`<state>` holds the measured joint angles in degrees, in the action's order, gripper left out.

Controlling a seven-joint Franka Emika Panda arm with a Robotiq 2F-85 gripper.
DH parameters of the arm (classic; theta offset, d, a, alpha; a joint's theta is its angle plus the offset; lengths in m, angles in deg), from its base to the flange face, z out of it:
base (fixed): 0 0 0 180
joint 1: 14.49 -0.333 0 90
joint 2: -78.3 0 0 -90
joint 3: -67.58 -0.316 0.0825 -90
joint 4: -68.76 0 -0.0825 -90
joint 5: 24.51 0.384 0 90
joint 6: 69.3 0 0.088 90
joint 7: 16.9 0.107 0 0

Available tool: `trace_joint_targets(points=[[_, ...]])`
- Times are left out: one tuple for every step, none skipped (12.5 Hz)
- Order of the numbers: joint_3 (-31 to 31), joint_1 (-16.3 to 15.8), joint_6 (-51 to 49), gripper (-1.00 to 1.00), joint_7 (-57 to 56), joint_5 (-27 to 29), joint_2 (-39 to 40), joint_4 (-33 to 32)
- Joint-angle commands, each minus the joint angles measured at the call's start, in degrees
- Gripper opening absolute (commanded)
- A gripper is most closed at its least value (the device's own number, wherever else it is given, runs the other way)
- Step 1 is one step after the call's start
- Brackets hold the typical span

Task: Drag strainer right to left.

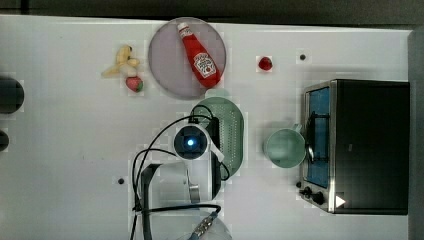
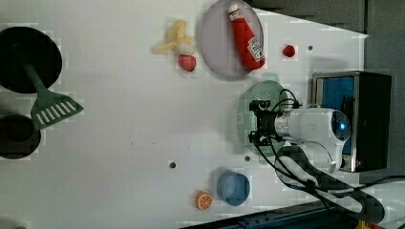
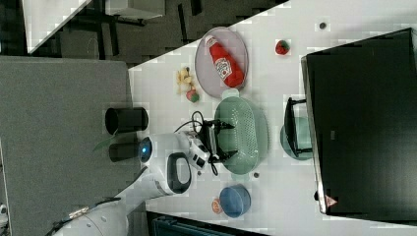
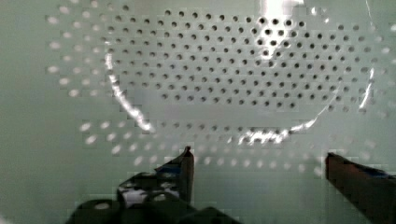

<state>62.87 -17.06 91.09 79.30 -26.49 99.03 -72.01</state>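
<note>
A white tabletop [image 1: 75, 150] is carrying the whole scene. The gripper [image 4: 257, 161] is hanging over the mint-green strainer [image 1: 232, 132], its jaws spread wide and gripping nothing, with the strainer's perforated floor lying right beneath and between the two dark fingers [image 4: 184, 170]. In the top view, a mint-green mug [image 1: 285, 148] is sitting well beyond the jaws on the top view's right, beside a black toaster oven [image 1: 367, 145]. A grey plate [image 1: 167, 55] bearing a ketchup bottle [image 1: 200, 55] is lying just past the strainer's end.
</note>
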Motion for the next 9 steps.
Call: trace_joint_targets(points=[[-3.48,-3.03,0.47,1.00,6.47,0.74,0.06,0.84],[-4.11,-3.75,0.43,1.00,8.20,0.88,0.26,1.18],[-4.66,-4.52,0.38,1.00,10.07,0.95,0.45,1.55],[-5.05,-5.37,0.25,1.00,12.11,1.00,0.73,1.89],[-5.44,-6.24,0.30,1.00,13.47,1.01,1.14,2.40],[-5.69,-7.23,0.23,1.00,14.61,1.05,1.63,3.20],[-5.93,-8.17,0.02,1.00,15.50,1.36,2.22,3.95],[-6.15,-9.04,-0.04,1.00,15.91,1.66,2.81,4.77],[-6.19,-9.98,-0.20,1.00,15.97,1.67,3.35,5.62]])
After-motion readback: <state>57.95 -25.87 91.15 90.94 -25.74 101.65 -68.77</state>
